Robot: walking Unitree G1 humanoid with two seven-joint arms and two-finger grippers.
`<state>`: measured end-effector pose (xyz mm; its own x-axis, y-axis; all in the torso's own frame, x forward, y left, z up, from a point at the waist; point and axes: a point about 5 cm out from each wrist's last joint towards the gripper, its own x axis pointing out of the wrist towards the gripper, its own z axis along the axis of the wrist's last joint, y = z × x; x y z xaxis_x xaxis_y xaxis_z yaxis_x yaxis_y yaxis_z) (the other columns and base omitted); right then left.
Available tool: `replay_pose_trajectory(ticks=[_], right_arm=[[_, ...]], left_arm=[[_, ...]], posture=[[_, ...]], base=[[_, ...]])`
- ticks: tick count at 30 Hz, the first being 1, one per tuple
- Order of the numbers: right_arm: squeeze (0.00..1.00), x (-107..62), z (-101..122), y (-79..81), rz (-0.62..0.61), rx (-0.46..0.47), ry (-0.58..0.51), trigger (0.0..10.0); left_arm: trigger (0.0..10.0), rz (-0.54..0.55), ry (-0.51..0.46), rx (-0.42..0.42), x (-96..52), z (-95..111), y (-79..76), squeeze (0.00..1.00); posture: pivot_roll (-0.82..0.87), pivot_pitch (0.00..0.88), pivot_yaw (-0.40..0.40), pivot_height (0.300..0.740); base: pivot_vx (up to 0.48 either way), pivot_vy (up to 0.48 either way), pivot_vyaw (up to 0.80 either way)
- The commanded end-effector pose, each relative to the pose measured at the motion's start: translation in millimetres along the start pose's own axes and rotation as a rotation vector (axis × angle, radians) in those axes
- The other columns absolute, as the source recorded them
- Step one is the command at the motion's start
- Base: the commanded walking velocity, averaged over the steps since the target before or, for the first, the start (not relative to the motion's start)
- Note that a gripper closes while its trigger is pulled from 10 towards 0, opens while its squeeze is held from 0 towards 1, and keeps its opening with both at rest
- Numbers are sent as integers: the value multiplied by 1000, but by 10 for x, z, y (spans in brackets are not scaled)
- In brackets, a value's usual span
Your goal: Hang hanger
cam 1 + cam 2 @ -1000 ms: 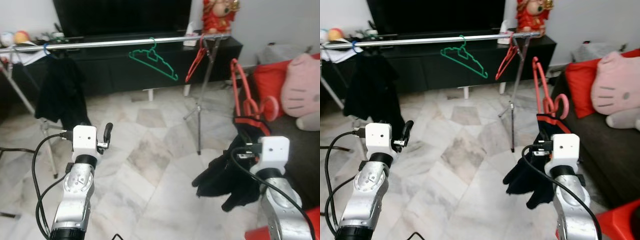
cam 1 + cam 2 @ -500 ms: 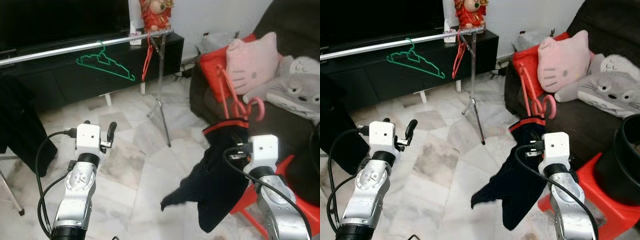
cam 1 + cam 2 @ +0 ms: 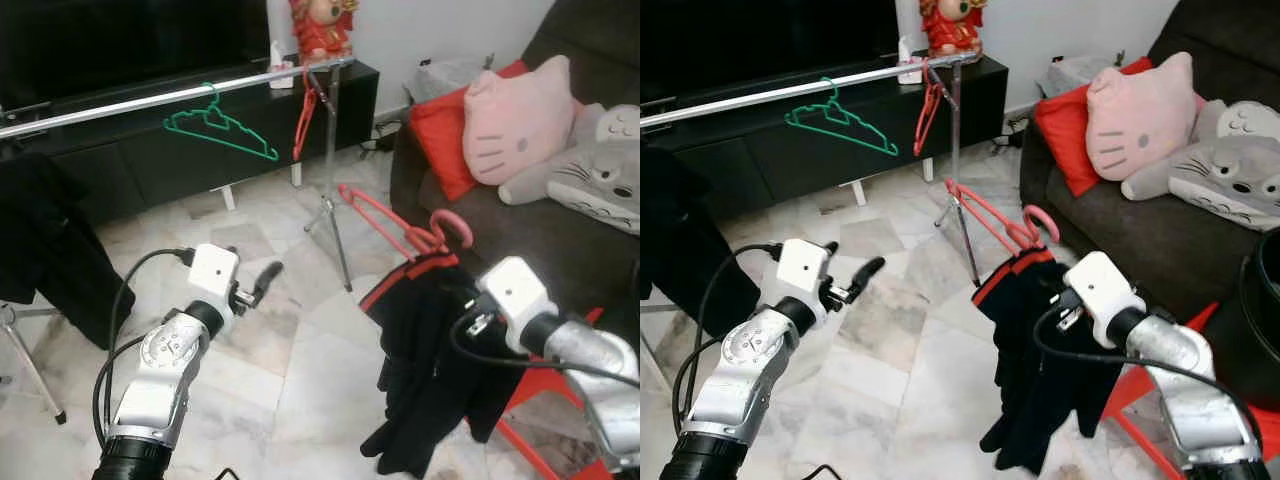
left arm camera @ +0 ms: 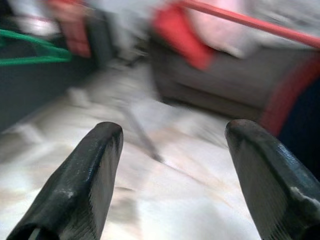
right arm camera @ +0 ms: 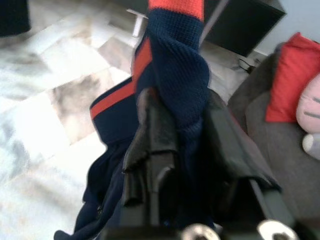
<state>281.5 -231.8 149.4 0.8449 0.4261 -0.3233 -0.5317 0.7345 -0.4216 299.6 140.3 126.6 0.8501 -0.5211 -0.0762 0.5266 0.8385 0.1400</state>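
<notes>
My right claw (image 5: 175, 145) is clamped on the dark garment (image 3: 430, 370) with red trim; the right wrist view shows the knit bunched between the fingers, which the head views can't. From the head, that garment hangs from my right claw with the pink hanger (image 3: 395, 222) only partly in it, tilted with its hook at about 3 o'clock, held out over the marble floor (image 3: 290, 370) in front of the sofa (image 3: 1160, 230). My left claw (image 4: 172, 165) is spread wide and holding nothing; its blurred wrist view looks over the floor. The metal rail (image 3: 170, 97) runs across at 11 o'clock, carrying a green hanger (image 3: 220, 128) and a red hanger (image 3: 304, 112). A black garment (image 3: 45, 240) hangs at 9 o'clock.
</notes>
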Motion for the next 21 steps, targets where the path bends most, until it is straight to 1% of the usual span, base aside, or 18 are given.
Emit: replay_pose_trajectory(ticks=[1,2,4,5,6,8,10,11,12,15,18,21], right_arm=[[0,0,192,-71,95,-46,-63,10000],[0,0,192,-71,95,-46,-63,10000],[0,-2,263,-81,179,-83,-72,10000],[0,-2,263,-81,179,-83,-72,10000],[0,-3,287,-89,204,-105,-74,10000],[0,4,312,-95,222,-112,-78,10000],[0,4,378,-52,290,-109,-101,10000],[0,4,378,-52,290,-109,-101,10000],[0,-9,426,-31,331,-103,-116,10000],[0,-34,474,-18,375,-106,-133,10000],[0,-85,554,-70,398,-118,-156,10000],[0,-139,610,-102,422,-102,-184,10000]], left_arm=[[10000,-169,38,-9,20,-21,-148,0],[10000,-169,38,-9,20,-21,-148,0],[10000,-247,44,-29,49,-3,-224,0],[10000,-247,44,-29,49,-3,-224,0],[10000,-304,45,-45,62,14,-287,0],[10000,-363,48,-42,71,26,-349,0],[10000,-450,74,-39,80,16,-443,0],[10000,-450,74,-39,80,16,-443,0],[10000,-478,81,-27,97,21,-474,0],[10000,-497,85,-21,116,27,-496,0],[10000,-501,96,-18,126,17,-492,0],[10000,-492,105,-11,97,-9,-471,0]], posture=[[-177,38,32,740],[-177,38,32,740],[-176,40,29,740],[-176,40,29,740],[-176,40,29,740],[-173,43,24,740],[-173,43,24,740],[-173,43,24,740],[-174,43,18,740],[-175,43,16,740],[-179,40,14,740],[-179,38,12,740]], base=[[0,0,0],[0,0,0],[0,0,0],[0,0,0],[0,0,0],[0,0,0],[0,0,0],[0,0,0],[0,0,0],[0,0,0],[0,0,0],[0,0,0]])
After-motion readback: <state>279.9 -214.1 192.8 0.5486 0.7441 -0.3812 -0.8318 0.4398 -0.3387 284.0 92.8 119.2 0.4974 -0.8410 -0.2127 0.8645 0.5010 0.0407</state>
